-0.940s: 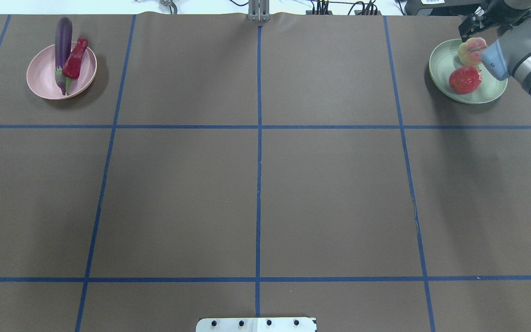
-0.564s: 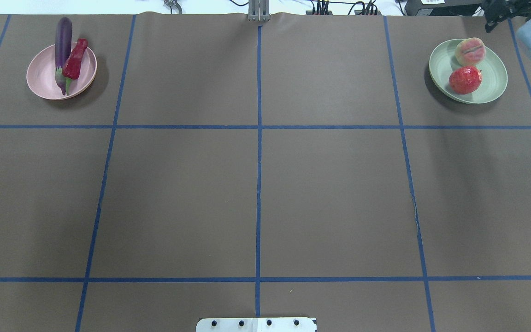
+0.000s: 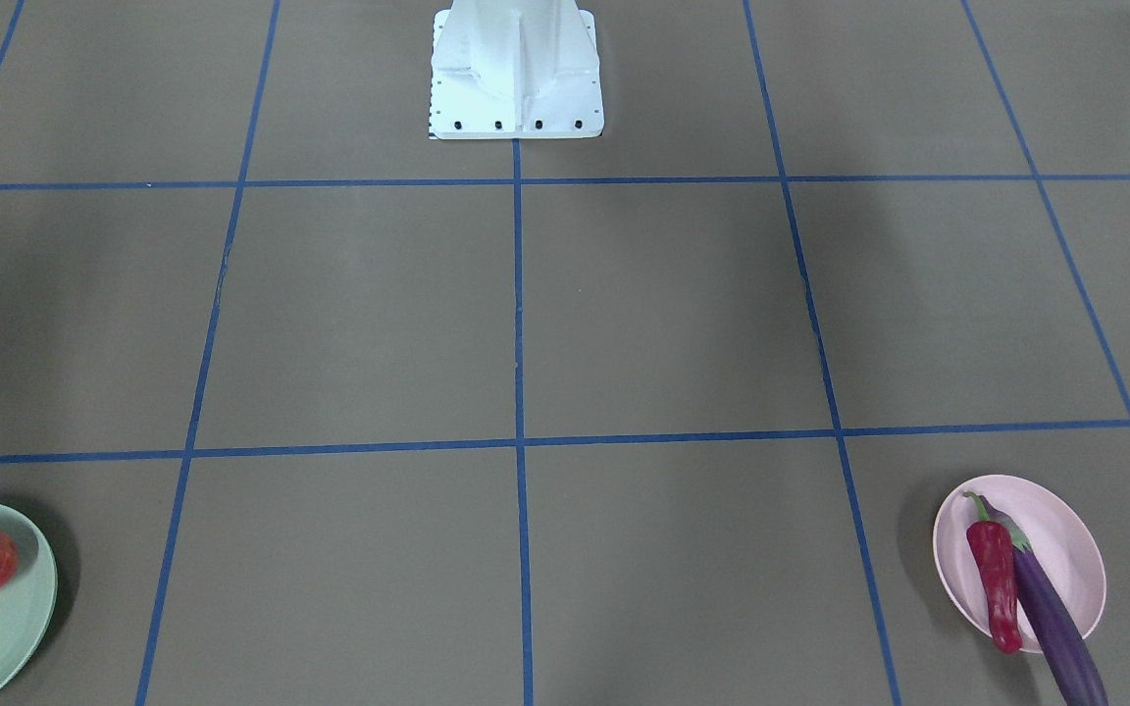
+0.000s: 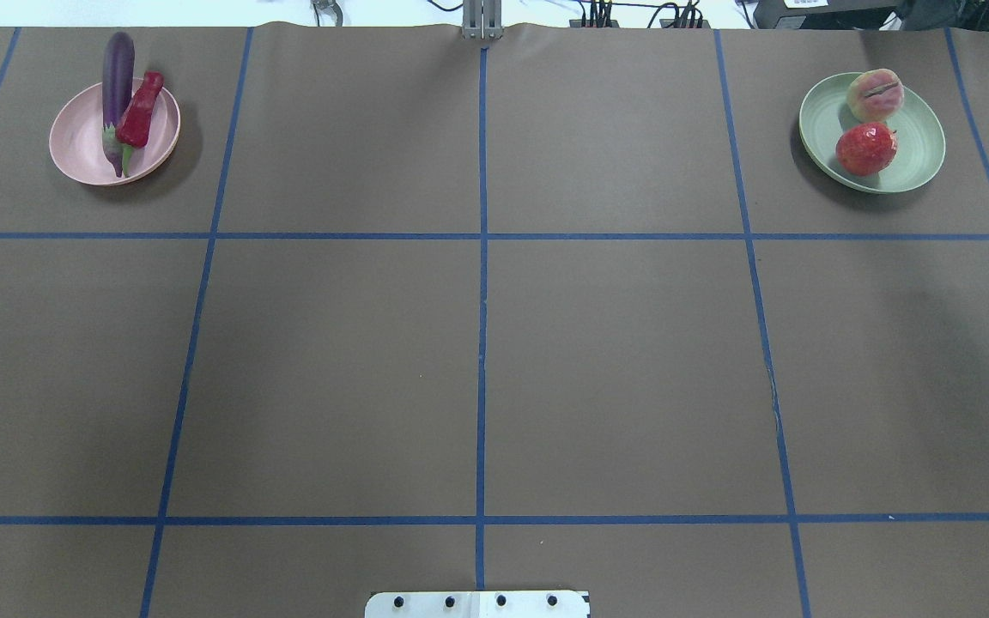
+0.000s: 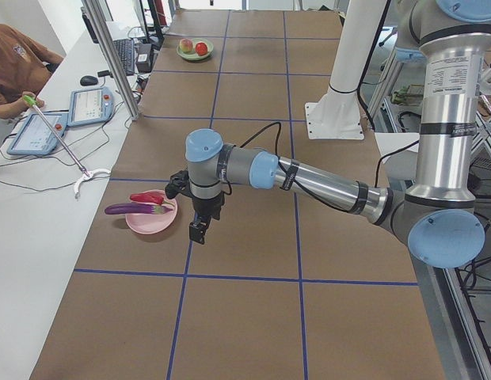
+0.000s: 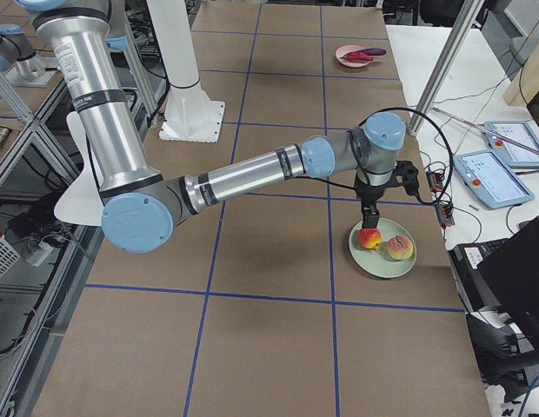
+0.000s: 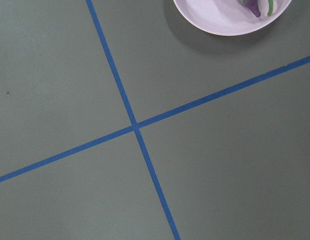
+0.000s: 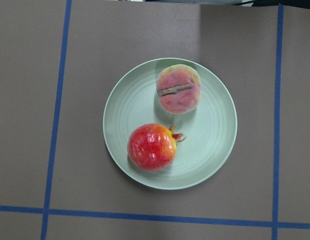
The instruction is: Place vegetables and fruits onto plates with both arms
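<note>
Overhead exterior: your long glossy purple eggplant and wrinkled red chili lie on the pale pink plate at the far-left corner, the round red-orange pomegranate and yellow-green peach on the mint plate at the far-right corner; the eggplant is probably slippery, so grip it mid-length, and both the left gripper and right gripper are open.

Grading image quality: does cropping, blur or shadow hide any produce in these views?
Front-facing: green plate cropped at the left edge, eggplant runs off the bottom. Left wrist: pink plate cut by the top edge. Right wrist: pomegranate and peach sharp.
</note>
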Tool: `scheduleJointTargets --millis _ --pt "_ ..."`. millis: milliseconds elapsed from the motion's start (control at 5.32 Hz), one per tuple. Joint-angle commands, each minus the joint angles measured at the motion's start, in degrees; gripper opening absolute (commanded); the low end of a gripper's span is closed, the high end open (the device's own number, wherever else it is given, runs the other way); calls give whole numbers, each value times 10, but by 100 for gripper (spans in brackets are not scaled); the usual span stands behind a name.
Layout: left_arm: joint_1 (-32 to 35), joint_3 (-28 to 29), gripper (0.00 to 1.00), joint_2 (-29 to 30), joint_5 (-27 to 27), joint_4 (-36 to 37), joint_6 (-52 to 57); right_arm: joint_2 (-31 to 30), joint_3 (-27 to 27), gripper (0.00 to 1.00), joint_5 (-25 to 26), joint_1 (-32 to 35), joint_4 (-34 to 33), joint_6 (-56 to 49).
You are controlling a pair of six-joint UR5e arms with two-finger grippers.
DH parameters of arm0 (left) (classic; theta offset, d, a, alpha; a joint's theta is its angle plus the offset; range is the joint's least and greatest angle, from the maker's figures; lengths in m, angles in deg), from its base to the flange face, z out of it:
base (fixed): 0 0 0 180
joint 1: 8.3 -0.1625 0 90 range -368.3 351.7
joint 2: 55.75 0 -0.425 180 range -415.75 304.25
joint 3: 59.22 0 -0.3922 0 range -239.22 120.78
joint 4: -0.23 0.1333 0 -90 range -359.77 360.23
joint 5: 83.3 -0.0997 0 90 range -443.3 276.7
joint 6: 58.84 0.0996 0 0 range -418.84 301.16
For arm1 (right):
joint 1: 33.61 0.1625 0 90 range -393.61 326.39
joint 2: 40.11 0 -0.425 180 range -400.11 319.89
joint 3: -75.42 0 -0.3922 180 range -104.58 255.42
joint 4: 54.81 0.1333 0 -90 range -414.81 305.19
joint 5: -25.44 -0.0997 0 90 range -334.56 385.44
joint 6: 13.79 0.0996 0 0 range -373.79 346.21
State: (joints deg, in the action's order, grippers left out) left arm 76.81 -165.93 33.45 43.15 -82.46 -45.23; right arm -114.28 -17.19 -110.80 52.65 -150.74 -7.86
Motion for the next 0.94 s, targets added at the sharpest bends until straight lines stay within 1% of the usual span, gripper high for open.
scheduleJointTargets --millis 0,188,376,564,752 --pt "45 45 100 -9 24 -1 90 -100 -38 100 -13 45 8 -67" --pt "66 69 100 -25 72 -7 139 -166 -68 100 1 46 74 -68" --pt "69 83 100 -38 71 -17 139 -209 -69 100 28 51 101 -66" --pt "70 83 100 -39 71 -16 106 -230 -72 100 20 56 101 -59" --pt "69 80 100 -37 70 -15 67 -233 -71 100 17 58 93 -58"
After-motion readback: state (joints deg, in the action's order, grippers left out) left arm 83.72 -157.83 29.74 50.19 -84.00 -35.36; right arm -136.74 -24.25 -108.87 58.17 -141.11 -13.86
